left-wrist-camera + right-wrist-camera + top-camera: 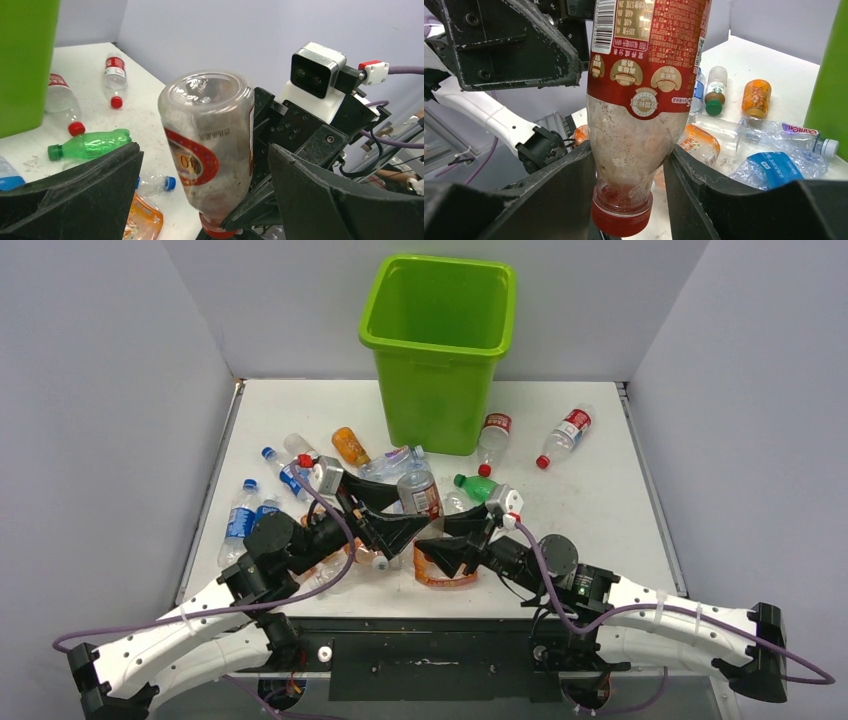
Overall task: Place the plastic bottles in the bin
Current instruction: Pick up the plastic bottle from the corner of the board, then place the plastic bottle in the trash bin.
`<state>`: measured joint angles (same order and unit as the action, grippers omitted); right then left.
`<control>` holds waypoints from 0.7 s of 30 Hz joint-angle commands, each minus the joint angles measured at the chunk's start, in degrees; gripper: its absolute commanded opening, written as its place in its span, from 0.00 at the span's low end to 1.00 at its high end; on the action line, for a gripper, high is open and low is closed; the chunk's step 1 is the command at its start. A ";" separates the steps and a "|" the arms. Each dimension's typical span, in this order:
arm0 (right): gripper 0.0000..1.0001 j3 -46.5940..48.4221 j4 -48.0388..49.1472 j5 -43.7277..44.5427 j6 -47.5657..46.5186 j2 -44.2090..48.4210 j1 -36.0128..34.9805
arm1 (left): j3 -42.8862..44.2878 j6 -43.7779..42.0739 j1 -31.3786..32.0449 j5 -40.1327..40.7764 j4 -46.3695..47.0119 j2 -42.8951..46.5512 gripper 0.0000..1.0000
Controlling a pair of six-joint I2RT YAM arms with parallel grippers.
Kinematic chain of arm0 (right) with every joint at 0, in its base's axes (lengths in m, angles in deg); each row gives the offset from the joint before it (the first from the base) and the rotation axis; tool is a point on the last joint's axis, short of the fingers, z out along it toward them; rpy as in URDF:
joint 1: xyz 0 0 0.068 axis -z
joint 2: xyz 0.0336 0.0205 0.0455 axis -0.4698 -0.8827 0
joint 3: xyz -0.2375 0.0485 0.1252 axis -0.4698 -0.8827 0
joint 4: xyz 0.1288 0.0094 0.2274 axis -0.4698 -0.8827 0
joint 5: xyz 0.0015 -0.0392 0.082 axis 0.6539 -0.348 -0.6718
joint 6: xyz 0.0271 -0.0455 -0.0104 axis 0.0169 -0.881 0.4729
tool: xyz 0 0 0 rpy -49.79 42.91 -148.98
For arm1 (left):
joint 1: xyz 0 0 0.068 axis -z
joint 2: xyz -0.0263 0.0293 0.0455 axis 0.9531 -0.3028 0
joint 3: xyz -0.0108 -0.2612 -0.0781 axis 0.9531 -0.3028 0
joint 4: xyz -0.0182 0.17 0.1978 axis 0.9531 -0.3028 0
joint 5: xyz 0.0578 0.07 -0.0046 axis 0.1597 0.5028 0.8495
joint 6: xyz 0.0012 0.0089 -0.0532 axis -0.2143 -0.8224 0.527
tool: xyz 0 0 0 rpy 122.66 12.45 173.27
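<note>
– right wrist view first: what are those fingers on?
– the right gripper (629,160) is clamped on a clear plastic bottle with a red label and red cap (644,75). its black fingers (559,195) press the narrow shoulder from both sides, just above the cap, with only a narrow gap between them. the bottle hangs upside down, cap at the bottom.
– and the left side?
– on the left wrist view the left gripper (204,150) is spread wide. its fingers (90,195) flank that bottle with a gap on either side, so i read no contact there. i can't tell whether the bottle sits right between the tips or just beyond them.
– where is it against the bin?
– top external shows the tall lime-green plastic bin (440,390) upright at the far side of the white table (620,540). the held bottle is up off the table, nearer the arms than the bin, over the loose bottles in the middle.
– what lies around it?
– a green plastic bottle with a green cap (478,485) near the right wrist, a clear red-labelled bottle (565,435) lying right of the bin, a small orange bottle (350,445) left of it, a blue-labelled clear bottle (240,520) near the left edge, and a crushed orange-labelled bottle (445,575) on the table below the right gripper.
</note>
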<state>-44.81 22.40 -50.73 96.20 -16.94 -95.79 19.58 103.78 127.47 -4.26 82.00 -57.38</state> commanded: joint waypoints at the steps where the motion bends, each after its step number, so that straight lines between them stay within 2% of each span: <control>1: 0.22 0.25 2.46 -0.78 -3.39 0.59 -1.20 | 4.23 3.78 0.02 -4.81 2.93 -2.03 0.96; 8: 0.20 0.50 1.15 4.53 -8.09 -0.46 -5.94 | 5.36 4.66 -0.23 -5.89 1.93 -3.71 0.97; 16: 0.21 -0.03 1.38 6.15 -8.58 -0.98 -6.49 | 5.10 5.09 -0.48 -9.44 3.35 -4.06 0.47; 17: 0.27 -0.07 1.33 6.47 -8.41 -1.02 -6.50 | 5.10 5.02 -0.51 -9.57 3.21 -3.96 0.39; 18: 0.36 0.04 1.07 6.92 -8.08 -1.06 -6.55 | 5.10 4.86 -0.51 -9.70 3.15 -3.95 0.29; 20: 0.69 1.25 -0.44 7.22 -6.99 -1.22 -6.63 | 5.26 4.38 -0.52 -9.58 3.20 -3.78 0.07; 21: 0.87 2.22 -1.87 7.62 -5.96 -1.31 -6.74 | 5.50 4.05 -0.59 -9.03 3.01 -3.74 0.00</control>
<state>-44.96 21.40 -45.58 89.07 -17.81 -102.09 22.24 108.78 127.07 -12.15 82.46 -61.60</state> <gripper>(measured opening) 0.624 0.481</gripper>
